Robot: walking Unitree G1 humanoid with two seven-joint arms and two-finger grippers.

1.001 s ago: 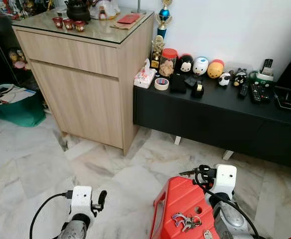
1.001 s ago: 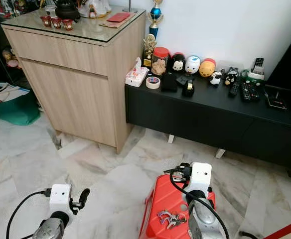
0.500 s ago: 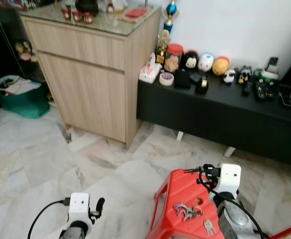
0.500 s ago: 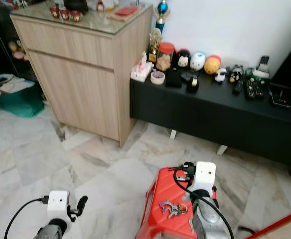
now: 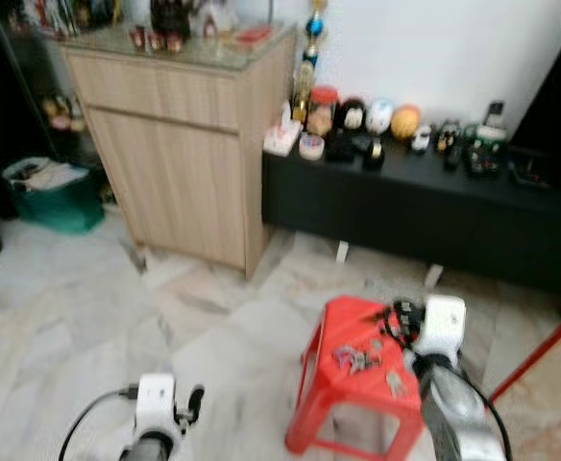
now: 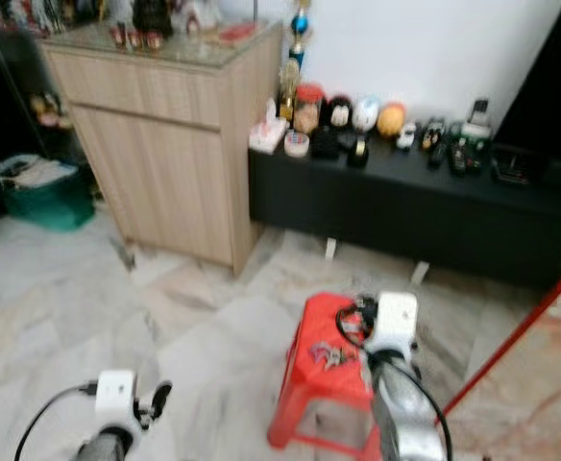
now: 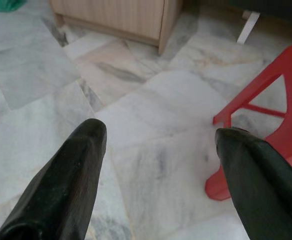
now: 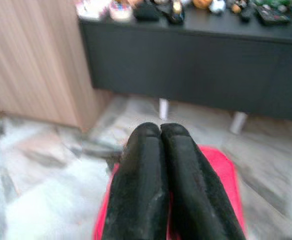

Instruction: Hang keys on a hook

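The keys (image 5: 350, 359), a small metal bunch w/ rings, lie loose on top of a red plastic stool (image 5: 330, 417); another small metallic bit lies near them toward the stool's right edge, too blurred to tell what. The stool has a flat square seat and splayed legs and stands on a pale marble floor (image 5: 79, 307) w/ grey veining.

The right gripper (image 8: 159, 131) hovers over the stool's right side, just beside the keys, not touching them. The right wrist view gives what the head views can't: its two black fingers (image 8: 141, 175) are pressed together, clenched on a thin metal key, w/ the red seat below and the black cabinet front ahead. In the head views the white wrist block and looped black cable hide those fingers.

The left gripper (image 7: 158, 142) hangs low at the left, well apart from the stool. In the left wrist view its fingers (image 7: 68, 175) are spread wide, released, w/ bare floor between them and a stool leg off to one side.

Beyond, a low matte black TV table (image 5: 453, 206) carries round toy figures, a tape roll, remotes. To its left stands a light wood-grain cabinet (image 5: 180, 144) w/ a glass top; a green bag (image 5: 55, 192) sits on the floor past it. Head views are motion-blurred.
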